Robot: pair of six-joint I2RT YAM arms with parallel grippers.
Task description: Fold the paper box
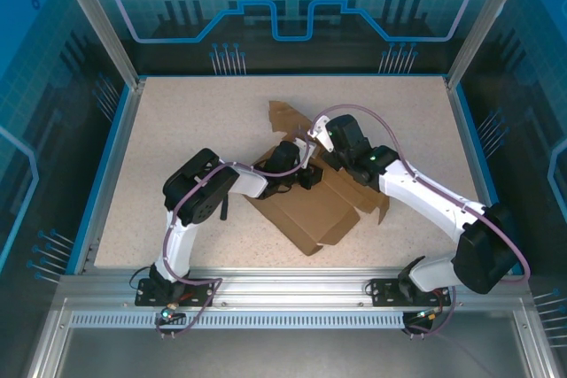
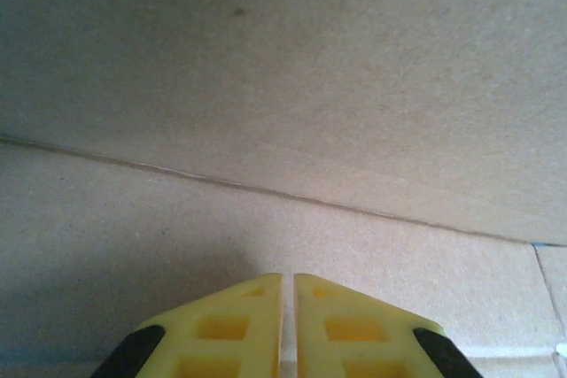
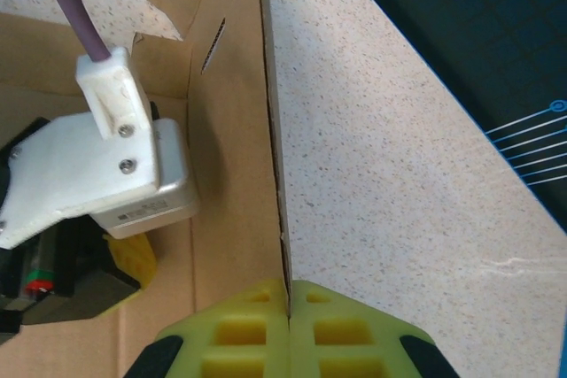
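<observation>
Both grippers are at the paper box (image 1: pixel 306 214), which sits roughly mid-table, rotated diagonally. One corner points toward the near edge. One flap (image 1: pixel 285 117) juts out on the far side, and another (image 1: pixel 376 203) sticks out right, under the right forearm.

Right gripper (image 3: pixel 289 294): yellow fingers fully together, pinching the top edge of an upright cardboard wall (image 3: pixel 235 174). The wall edge runs straight into the seam between the fingertips. Speckled tabletop (image 3: pixel 381 174) is outside that wall and the box interior is on the other side. There's a torn-looking flap with a narrow slot (image 3: pixel 213 46) at the wall's far end.

Left gripper (image 2: pixel 289 282): fingers nearly touching, only a hairline slit, and nothing visible between them. It's inside the box, nose close to bare cardboard (image 2: pixel 283 86), with a fold crease (image 2: pixel 266 190) running across just ahead of the tips. Can't tell if the tips touch the panel.

From the right wrist view, the left wrist's white camera housing (image 3: pixel 97 174) with its purple cable (image 3: pixel 71 6) sits just beside the pinched wall. One of its yellow fingers (image 3: pixel 133 258) is down on the box floor.

In the top view the two wrists meet over the far half of the box, close together.
</observation>
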